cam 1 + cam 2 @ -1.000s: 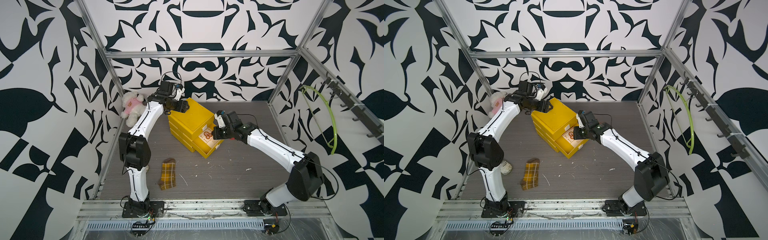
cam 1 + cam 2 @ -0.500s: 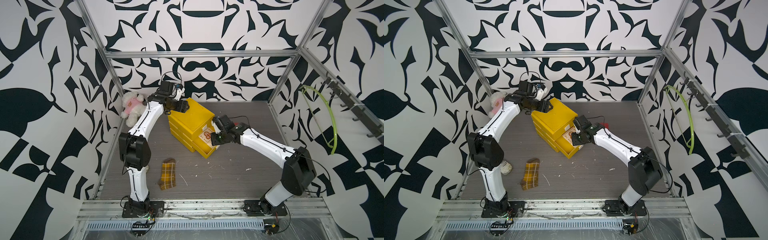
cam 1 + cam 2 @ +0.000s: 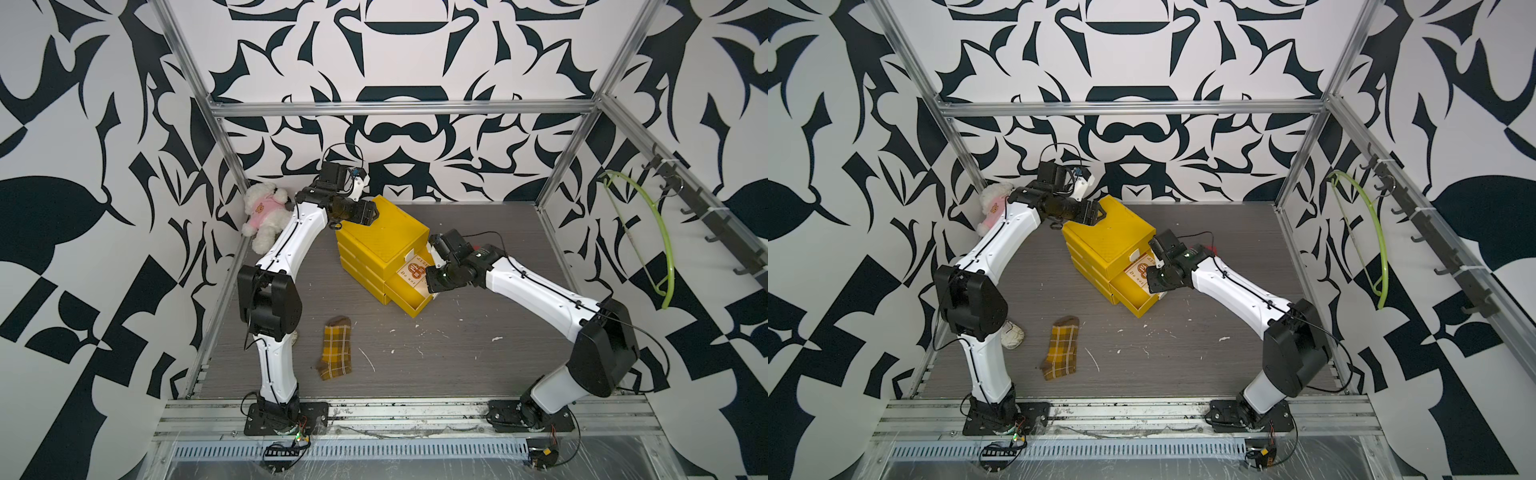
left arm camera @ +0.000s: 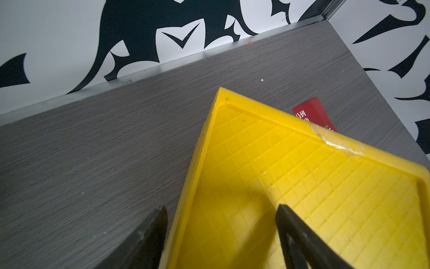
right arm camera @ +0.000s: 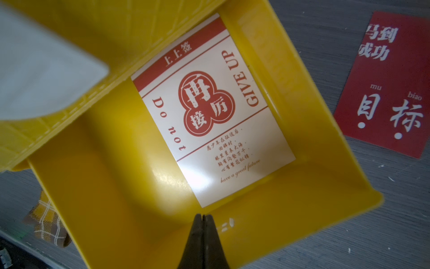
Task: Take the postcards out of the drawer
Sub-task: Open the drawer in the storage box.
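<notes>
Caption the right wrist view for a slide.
Shut right hand over the open yellow drawer; cream postcard inside, red postcard lying outside.

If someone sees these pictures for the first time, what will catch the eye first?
The yellow drawer cabinet stands in the middle, one drawer pulled open with a cream postcard inside. The shut right gripper hangs over that drawer; a red postcard lies outside, beside it.
</notes>
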### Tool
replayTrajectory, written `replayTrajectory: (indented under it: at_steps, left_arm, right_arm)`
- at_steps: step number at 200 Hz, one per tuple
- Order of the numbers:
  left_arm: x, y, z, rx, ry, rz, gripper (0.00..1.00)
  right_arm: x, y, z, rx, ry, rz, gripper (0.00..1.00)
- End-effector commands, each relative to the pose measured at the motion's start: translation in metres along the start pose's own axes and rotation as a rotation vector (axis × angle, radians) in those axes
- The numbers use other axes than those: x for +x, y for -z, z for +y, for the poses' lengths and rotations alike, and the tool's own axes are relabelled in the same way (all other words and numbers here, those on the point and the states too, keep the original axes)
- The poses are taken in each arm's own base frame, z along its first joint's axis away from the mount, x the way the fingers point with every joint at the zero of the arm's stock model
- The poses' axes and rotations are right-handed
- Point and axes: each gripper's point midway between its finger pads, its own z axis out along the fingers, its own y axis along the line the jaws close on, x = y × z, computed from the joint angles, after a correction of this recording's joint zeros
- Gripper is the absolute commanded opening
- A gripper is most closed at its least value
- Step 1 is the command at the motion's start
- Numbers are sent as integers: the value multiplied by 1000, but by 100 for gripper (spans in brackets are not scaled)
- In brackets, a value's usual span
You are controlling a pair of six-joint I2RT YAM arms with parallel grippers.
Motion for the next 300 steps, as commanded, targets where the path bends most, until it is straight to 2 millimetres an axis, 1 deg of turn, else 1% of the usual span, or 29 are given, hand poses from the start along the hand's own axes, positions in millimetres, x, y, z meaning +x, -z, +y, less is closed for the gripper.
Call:
replayTrajectory:
  at_steps: [1,13,32,51,87,120,138,153,175,193,210,228,264,288,300]
  left_arm:
    - [35,-16,11,-29,20,133,78]
    - [36,-16,10,-27,18,134,78]
    - [37,-17,11,-27,20,137,78]
    - [37,-17,11,-28,20,138,79]
    - [36,-16,11,-29,20,134,79]
    - [36,-18,13,-37,27,137,79]
    - [38,-20,14,-40,30,143,79]
    - [38,-21,14,-39,32,144,79]
    - [38,-23,15,-37,33,147,79]
    - [37,-21,14,-38,34,144,79]
    - [39,-21,14,-39,33,147,79]
    - [40,-21,14,-38,34,149,79]
    - [38,-22,14,-34,35,146,79]
    - [39,-23,13,-31,37,150,79]
    - [39,-23,13,-29,37,148,79]
  right_arm:
    - [-8,3,1,26,34,7,0]
    - [-17,-1,3,31,55,-1,0]
    - [-29,-7,0,73,83,-15,0]
    - [-30,-13,-5,113,117,18,0]
    - [-16,-14,-12,130,123,65,0]
    - [10,-15,-20,143,124,149,0]
    - [21,-13,-22,142,119,180,0]
    - [25,-12,-23,138,115,183,1]
    - [25,-14,-20,123,112,185,1]
    - [26,-17,-18,108,116,191,1]
    - [22,-18,-16,107,121,184,1]
    - [11,-15,-10,84,126,151,3]
    - [-20,-7,6,12,134,33,23]
    - [-34,-11,13,-21,147,-20,30]
    - [-37,-17,10,-9,153,-30,33]
